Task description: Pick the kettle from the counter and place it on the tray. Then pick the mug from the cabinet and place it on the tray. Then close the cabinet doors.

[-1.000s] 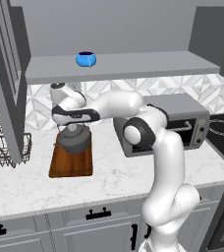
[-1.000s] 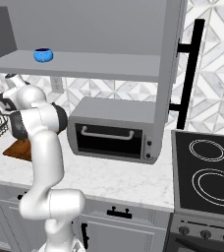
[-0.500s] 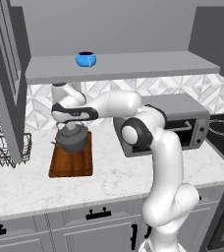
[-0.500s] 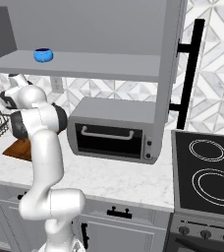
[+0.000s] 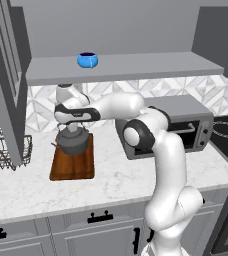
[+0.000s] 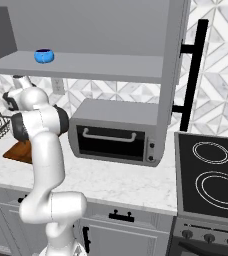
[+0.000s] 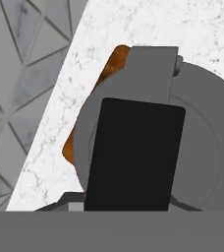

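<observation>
Now that the kettle (image 5: 74,141) has come down onto the tray (image 5: 72,165), the claw (image 5: 72,128) seemingly still grips its handle; release comes next.

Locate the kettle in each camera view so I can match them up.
Left base view: kettle left of centre, on the tray.
Right base view: hidden behind the arm.
Hand view: fills the centre-right, black handle in front.
Shared landmark: the tray.

I can read no text, label, brand or number anywhere I look; nothing here carries any legible marking.
</observation>
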Motion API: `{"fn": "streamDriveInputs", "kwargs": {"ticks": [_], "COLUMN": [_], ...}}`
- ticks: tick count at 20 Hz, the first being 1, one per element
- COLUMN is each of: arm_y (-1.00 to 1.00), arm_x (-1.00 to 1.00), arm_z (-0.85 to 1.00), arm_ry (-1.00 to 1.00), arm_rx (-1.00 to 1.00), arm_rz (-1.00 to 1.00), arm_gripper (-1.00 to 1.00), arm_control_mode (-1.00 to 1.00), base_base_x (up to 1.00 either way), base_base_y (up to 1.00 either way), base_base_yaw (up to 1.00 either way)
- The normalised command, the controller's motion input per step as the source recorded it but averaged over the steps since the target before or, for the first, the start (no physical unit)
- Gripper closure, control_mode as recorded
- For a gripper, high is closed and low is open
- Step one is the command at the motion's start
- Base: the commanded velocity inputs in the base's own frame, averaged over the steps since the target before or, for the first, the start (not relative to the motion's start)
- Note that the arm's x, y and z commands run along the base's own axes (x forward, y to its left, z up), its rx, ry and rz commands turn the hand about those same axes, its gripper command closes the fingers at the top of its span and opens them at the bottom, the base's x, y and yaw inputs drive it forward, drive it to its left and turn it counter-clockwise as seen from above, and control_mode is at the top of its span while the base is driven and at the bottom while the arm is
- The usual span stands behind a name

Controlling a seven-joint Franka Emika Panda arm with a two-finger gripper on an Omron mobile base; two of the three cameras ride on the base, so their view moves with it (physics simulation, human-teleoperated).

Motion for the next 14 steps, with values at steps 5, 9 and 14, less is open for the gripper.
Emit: {"fn": "streamDriveInputs", "kwargs": {"ticks": [5,9,14], "arm_y": [0.0,0.0,0.0], "arm_x": [0.01,0.0,-0.04], "arm_z": [-0.07,-0.07,-0.11], "arm_ry": [0.0,0.0,0.0], "arm_rx": [0.01,0.0,0.0], "arm_rz": [0.0,0.0,0.0], "arm_gripper": [-1.0,-1.0,-1.0], "arm_control_mode": [-1.0,-1.0,-1.0], "base_base_x": [0.0,0.0,0.0], "base_base_y": [0.0,0.0,0.0], "base_base_yaw": [0.0,0.0,0.0]}}
